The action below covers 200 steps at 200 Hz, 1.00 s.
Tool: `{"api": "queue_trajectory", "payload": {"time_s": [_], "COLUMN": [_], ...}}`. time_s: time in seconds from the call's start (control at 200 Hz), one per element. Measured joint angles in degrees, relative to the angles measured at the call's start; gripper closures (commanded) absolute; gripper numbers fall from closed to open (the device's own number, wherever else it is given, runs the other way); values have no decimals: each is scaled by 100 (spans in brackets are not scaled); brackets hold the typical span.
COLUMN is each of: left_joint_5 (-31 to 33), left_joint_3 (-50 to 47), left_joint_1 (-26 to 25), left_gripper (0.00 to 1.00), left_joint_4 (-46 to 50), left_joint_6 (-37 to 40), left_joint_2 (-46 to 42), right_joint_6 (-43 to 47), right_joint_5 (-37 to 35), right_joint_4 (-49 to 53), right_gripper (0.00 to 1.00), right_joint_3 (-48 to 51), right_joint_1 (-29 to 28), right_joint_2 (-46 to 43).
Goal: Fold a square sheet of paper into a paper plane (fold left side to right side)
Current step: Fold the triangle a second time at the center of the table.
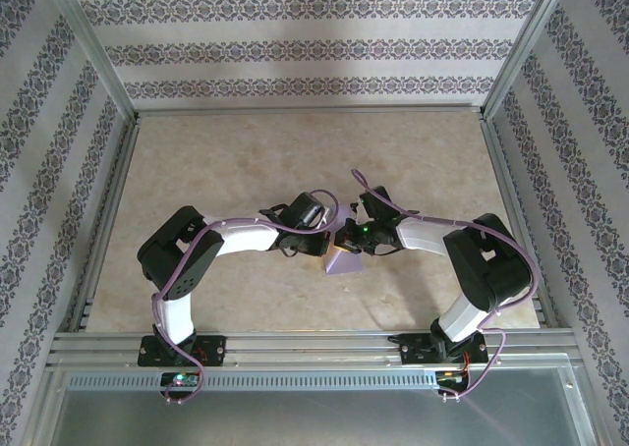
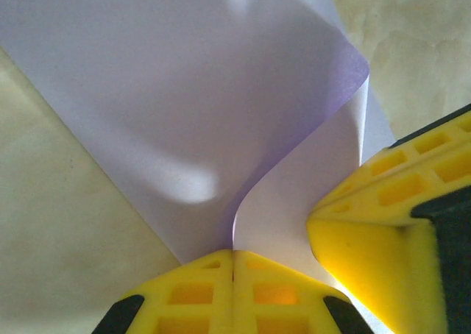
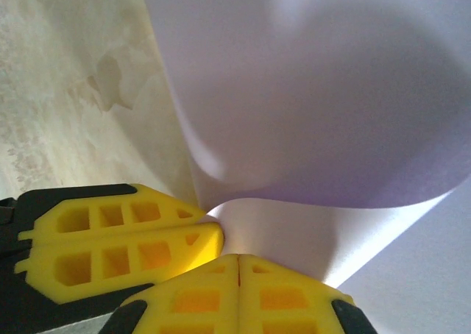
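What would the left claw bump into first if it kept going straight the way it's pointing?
Most likely the lavender sheet of paper it is pinching; the left claw is shut on its edge, and the sheet curls up directly ahead. The right claw sits just beside that line.

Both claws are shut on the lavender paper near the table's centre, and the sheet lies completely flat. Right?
Not quite. The paper is not flat: the left wrist view shows it curling up from the left claw. The right claw is pinching it too.
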<state>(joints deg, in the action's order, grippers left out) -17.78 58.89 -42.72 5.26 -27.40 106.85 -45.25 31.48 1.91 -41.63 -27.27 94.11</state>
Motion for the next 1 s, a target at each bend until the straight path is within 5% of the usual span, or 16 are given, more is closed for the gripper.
{"api": "queue_trajectory", "payload": {"time_s": [0.49,0.999], "left_joint_5": [-2,240], "left_joint_3": [22,4], "left_joint_1": [0,66], "left_gripper": [100,68], "left_joint_4": [0,181], "left_joint_6": [0,-11], "left_joint_2": [15,-385], "right_joint_6": [81,216], "right_joint_5": [-131,-122], "right_joint_4": [17,-170], "right_gripper": [100,100], "right_joint_3": [33,142], "right_joint_1": [0,0], "right_joint_2": [164,164]}}
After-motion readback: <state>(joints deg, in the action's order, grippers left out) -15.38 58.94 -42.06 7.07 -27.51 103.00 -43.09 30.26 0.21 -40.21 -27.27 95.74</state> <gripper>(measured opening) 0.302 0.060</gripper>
